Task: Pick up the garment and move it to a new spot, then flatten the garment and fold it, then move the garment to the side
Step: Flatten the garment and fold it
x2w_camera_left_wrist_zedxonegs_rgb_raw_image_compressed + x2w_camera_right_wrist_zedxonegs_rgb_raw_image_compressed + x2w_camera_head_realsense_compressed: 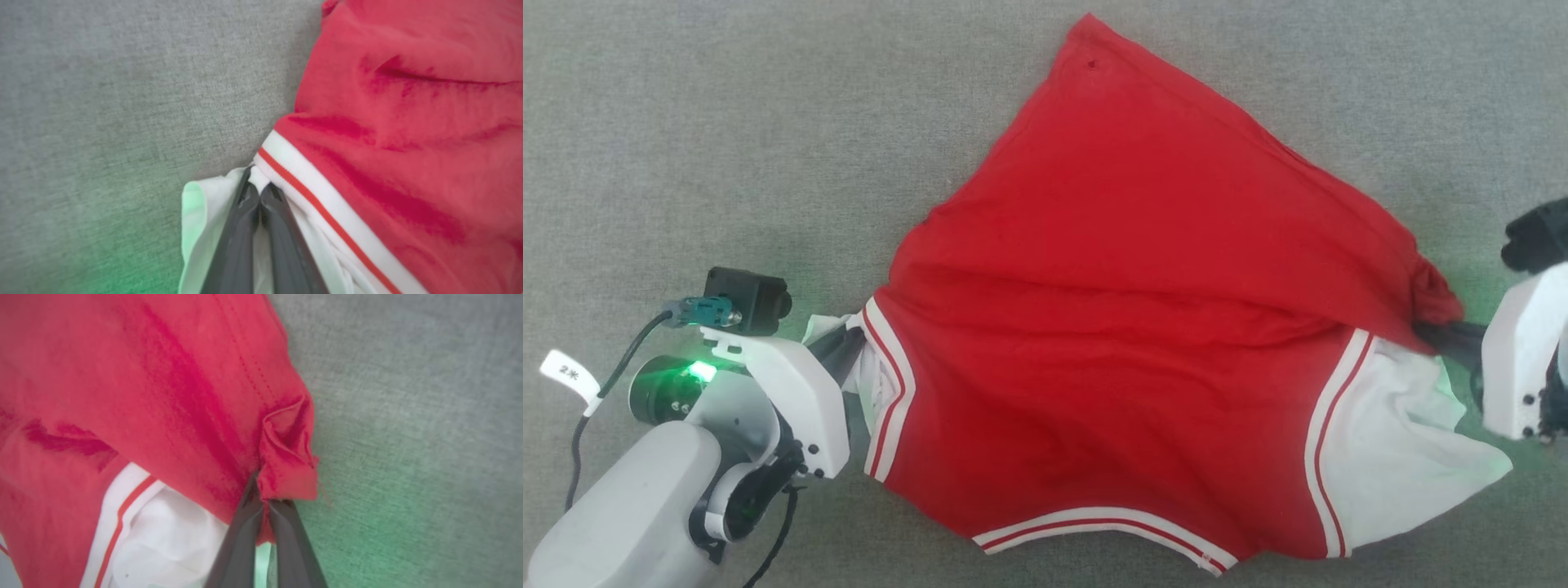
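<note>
The garment, a red shirt with white sleeves and white-striped trim, lies spread with its plain red side up on the grey surface. My left gripper is at the shirt's left sleeve and shut on the white sleeve cloth; in the left wrist view the closed fingers pinch the sleeve beside the striped trim. My right gripper is at the right edge, shut on a bunched red corner of the garment, above the white right sleeve.
A grey fabric surface stretches all around the shirt. A cable with a white tag hangs by my left forearm at the lower left. Green light from both wrists tints the surface near each gripper.
</note>
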